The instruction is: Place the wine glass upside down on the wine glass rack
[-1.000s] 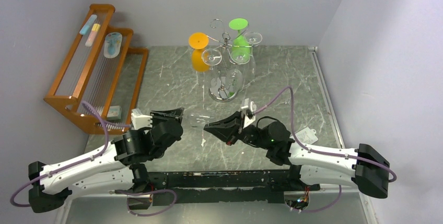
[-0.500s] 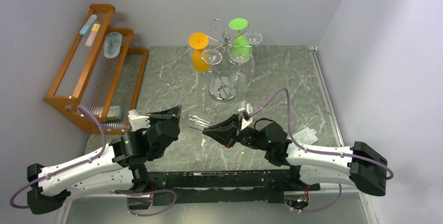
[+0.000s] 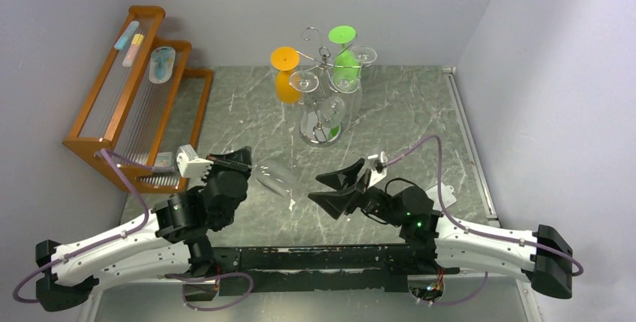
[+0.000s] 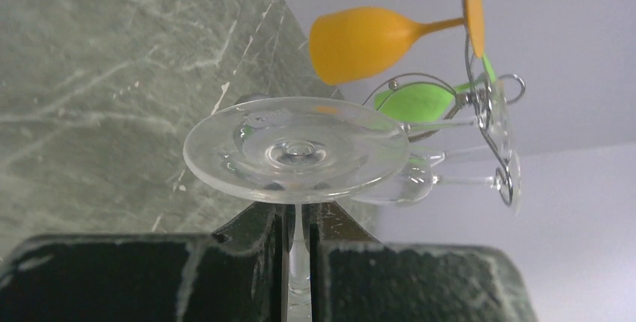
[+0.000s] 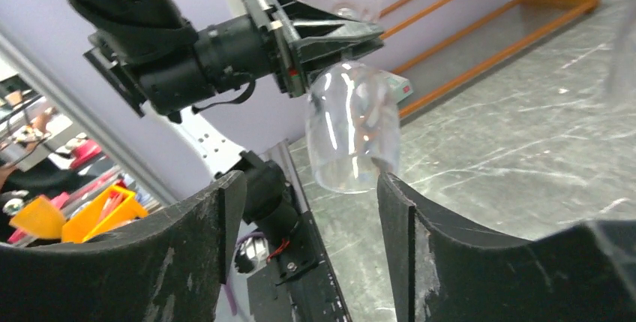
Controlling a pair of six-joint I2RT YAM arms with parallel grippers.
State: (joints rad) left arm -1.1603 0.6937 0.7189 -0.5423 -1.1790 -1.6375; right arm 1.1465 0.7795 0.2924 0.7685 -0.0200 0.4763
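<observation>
The clear wine glass (image 3: 275,179) hangs above the table, and my left gripper (image 3: 250,163) is shut on its stem. In the left wrist view the stem stands between my fingers (image 4: 255,247) and the round foot of the wine glass (image 4: 296,149) sits just past the left gripper (image 4: 298,226). My right gripper (image 3: 315,189) stands open to the right of the bowl, apart from it. Through the right gripper (image 5: 307,217) I see the wine glass bowl (image 5: 352,138) beyond the tips. The chrome wine glass rack (image 3: 324,58) stands at the back centre.
On the rack hang an orange glass (image 3: 285,74), a green glass (image 3: 343,55) and clear glasses (image 3: 304,82). A brown wooden stepped rack (image 3: 131,97) with small items stands at the back left. Walls close in on the left, back and right.
My right gripper has let go of the glass, opened and drawn back to the right. The left gripper now holds the glass alone and has carried it slightly left.
</observation>
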